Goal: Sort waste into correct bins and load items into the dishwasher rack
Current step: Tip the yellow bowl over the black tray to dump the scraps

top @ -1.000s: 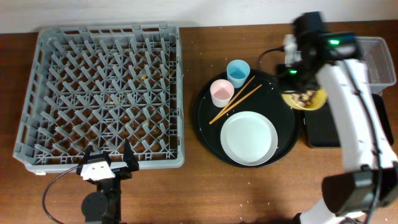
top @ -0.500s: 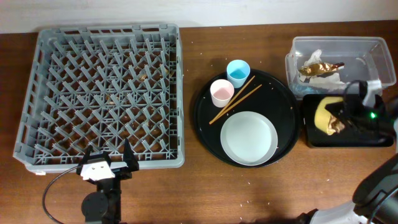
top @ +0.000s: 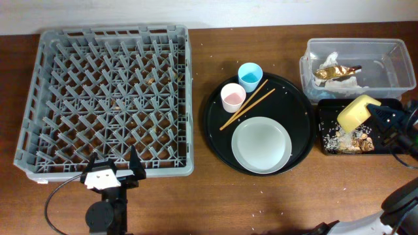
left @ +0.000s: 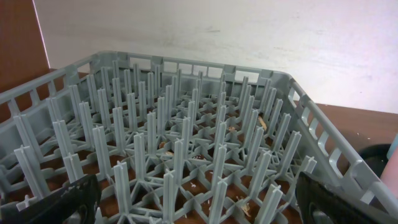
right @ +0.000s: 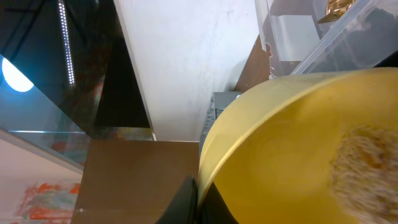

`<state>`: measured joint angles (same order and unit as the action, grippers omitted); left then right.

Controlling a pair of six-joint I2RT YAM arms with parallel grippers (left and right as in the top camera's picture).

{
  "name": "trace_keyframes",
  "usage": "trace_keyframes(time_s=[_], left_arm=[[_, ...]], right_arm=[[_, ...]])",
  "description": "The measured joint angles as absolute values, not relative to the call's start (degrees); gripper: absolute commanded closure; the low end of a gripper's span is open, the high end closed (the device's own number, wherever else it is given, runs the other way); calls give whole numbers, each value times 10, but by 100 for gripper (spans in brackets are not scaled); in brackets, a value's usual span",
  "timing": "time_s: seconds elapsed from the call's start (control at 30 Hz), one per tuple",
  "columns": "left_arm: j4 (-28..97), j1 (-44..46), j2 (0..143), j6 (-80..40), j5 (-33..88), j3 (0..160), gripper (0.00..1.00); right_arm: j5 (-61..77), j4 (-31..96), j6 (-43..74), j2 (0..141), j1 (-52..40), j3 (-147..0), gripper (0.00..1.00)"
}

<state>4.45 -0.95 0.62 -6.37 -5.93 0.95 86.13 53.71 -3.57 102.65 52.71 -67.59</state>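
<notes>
The right claw [top: 379,113] is pinching the rim of the yellow bowl [top: 356,112] and holding it tipped on edge. Just under the claw, rice and beige scraps [top: 349,139] are lying in the shallow black tray [top: 324,124]. Just beyond the claw, the clear tub [top: 385,47] is holding the napkin and wrapper [top: 336,70]. The bowl looks stiff, light and smooth, so a rim pinch is probably the only workable hold, and it could slip as the bowl swings upright. The wrist view is showing a grainy clump of food inside the bowl. The left claw [top: 114,163] is waiting, spread wide and holding nothing, at the near edge of the dishwasher rack [top: 39,98], well apart from the bowl.
</notes>
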Motion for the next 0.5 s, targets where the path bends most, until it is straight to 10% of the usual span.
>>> trace_keyframes(time_s=[0.5], left_arm=[[44, -10, 6, -64, -59, 10, 1]], right_arm=[[834, 471, 62, 1027, 547, -675, 96]])
